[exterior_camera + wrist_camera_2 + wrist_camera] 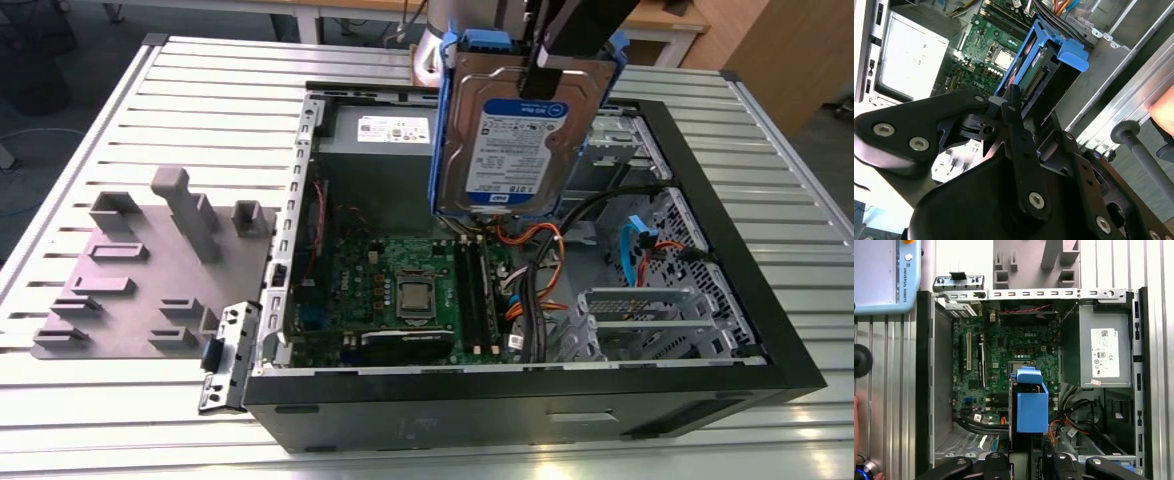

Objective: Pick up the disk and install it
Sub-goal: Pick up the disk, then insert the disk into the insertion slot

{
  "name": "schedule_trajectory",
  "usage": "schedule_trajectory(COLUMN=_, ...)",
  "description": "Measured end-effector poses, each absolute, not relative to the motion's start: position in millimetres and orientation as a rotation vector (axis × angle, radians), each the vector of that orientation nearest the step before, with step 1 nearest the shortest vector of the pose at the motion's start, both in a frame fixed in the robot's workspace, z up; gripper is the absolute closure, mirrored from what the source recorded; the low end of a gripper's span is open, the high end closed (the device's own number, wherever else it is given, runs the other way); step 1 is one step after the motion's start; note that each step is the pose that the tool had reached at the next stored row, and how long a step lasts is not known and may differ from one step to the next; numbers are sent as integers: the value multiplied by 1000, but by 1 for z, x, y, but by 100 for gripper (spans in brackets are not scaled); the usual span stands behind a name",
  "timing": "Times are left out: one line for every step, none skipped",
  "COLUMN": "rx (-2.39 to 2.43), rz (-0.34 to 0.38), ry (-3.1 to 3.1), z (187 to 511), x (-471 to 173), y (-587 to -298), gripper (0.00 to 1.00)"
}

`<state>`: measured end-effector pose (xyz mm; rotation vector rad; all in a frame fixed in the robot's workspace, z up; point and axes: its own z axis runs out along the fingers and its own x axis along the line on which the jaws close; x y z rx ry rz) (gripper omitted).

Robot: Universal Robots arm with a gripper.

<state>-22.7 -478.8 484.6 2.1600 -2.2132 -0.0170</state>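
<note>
The pickup is looking done: the gripper (545, 72) is clamping the disk (514, 140) by its upper end, and the disk is hanging upright over the open computer case (507, 410), touching nothing. Installing is not yet done, and the metal cage (641, 315) is possibly its bay. I am counting one disk, one case and one power supply (380, 130)

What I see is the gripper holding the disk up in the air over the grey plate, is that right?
Not quite. The gripper does hold the disk up in the air, but over the open case, not over the grey plate, which lies beside the case. The exterior view shows this.
</note>
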Motion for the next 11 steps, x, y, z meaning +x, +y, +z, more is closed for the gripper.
schedule_trajectory(rx=2160, rz=-17, ry=-2213, z=485, x=-23, y=-480, gripper=65)
schedule_trajectory(rx=2159, rz=-16, ry=-2213, z=485, x=-23, y=-482, gripper=65)
schedule_trajectory(rx=2159, rz=-15, ry=-2213, z=485, x=-23, y=-483, gripper=65)
schedule_trajectory(rx=2159, rz=-15, ry=-2212, z=485, x=-23, y=-484, gripper=65)
schedule_trajectory(rx=2159, rz=-14, ry=-2212, z=485, x=-23, y=-486, gripper=65)
schedule_trajectory(rx=2158, rz=-14, ry=-2212, z=485, x=-23, y=-487, gripper=65)
schedule_trajectory(rx=2158, rz=-13, ry=-2212, z=485, x=-23, y=-488, gripper=65)
schedule_trajectory(rx=2158, rz=-12, ry=-2211, z=484, x=-23, y=-490, gripper=65)
schedule_trajectory(rx=2157, rz=-12, ry=-2211, z=485, x=-22, y=-491, gripper=65)
schedule_trajectory(rx=2157, rz=-11, ry=-2211, z=485, x=-22, y=-492, gripper=65)
schedule_trajectory(rx=2157, rz=-10, ry=-2211, z=485, x=-22, y=-493, gripper=65)
